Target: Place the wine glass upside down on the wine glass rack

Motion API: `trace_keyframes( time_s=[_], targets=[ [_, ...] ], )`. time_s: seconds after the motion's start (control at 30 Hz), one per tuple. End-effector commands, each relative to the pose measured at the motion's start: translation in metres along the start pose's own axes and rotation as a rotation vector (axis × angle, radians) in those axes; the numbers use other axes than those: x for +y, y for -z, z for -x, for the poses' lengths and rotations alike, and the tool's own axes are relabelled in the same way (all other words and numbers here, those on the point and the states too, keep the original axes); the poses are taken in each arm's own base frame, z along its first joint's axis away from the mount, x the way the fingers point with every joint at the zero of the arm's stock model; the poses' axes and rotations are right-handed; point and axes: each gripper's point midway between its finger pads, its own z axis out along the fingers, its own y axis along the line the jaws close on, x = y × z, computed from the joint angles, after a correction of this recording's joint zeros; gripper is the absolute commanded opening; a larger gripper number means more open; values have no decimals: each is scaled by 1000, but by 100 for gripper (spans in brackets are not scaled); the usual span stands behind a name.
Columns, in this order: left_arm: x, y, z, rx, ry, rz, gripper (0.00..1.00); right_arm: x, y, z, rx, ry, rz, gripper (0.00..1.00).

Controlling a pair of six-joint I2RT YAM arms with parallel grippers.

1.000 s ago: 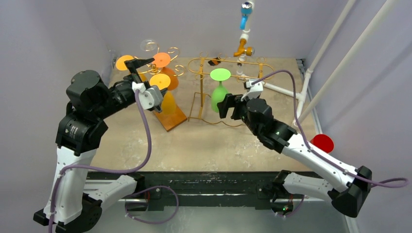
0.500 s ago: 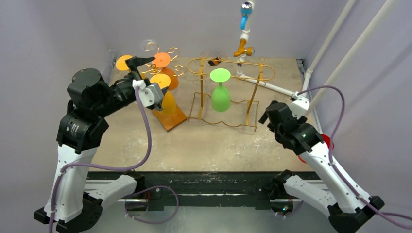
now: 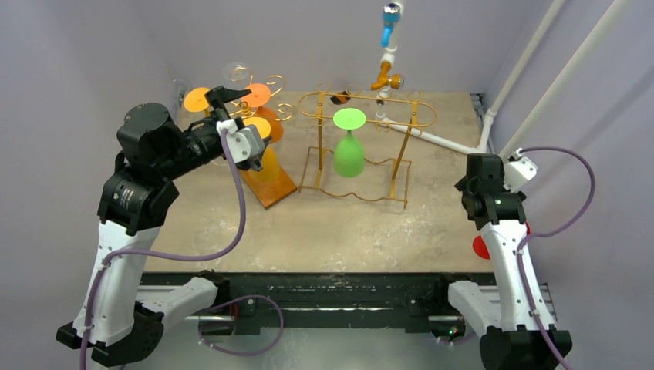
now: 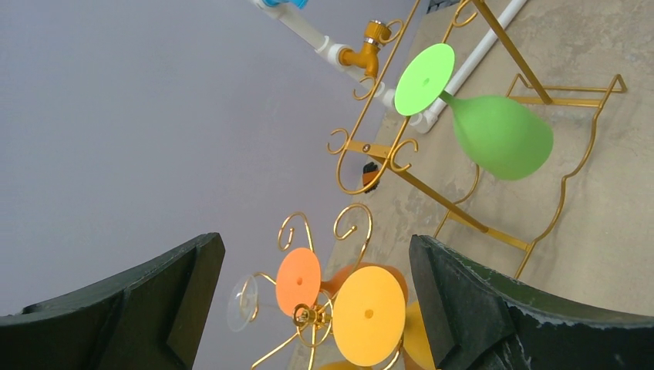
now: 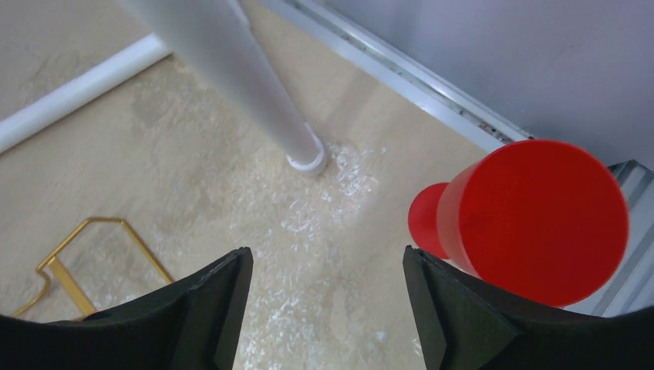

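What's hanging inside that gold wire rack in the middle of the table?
One green wine glass hangs upside down inside the gold rack, flat foot up at the top rails, bowl pointing down. Its inside is hidden, since its mouth faces the table.

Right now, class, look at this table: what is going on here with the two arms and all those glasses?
A green wine glass hangs upside down on the gold wire rack, and neither arm touches it. The right end effector is open and empty, pointing down near a red glass by the table's right edge. The left end effector is also open, hovering beside the orange glasses on the second rack. The red glass looks like the probable next pick.
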Motion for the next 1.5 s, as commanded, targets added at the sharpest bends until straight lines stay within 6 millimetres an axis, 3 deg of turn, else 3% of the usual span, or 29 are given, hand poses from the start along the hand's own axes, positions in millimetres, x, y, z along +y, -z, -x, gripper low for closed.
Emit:
trace_keyframes(
  time_s=[0.0,0.5,0.83,0.93,1.2,1.37,1.47],
  targets=[
    [4,1,3,-16,-8,21,100,-12,-6,24,-44,-48,-16,78],
    [-5,-10,-15,34,6,-22,100,-49,-36,21,-3,-88,-209,84],
    [-10,-21,-23,59,31,-80,100,-54,-61,2,86,-106,-251,85],
    [-10,-19,-21,54,25,-74,100,-50,-67,-7,118,-106,-236,70],
    [-7,-15,-22,65,12,-55,100,-35,-63,-14,156,-131,-144,2],
    [-9,-15,-22,63,19,-56,100,-28,-35,-2,133,-146,-33,0],
    [-9,-15,-18,48,58,-55,100,-14,-6,-3,150,-179,90,0]
  ],
)
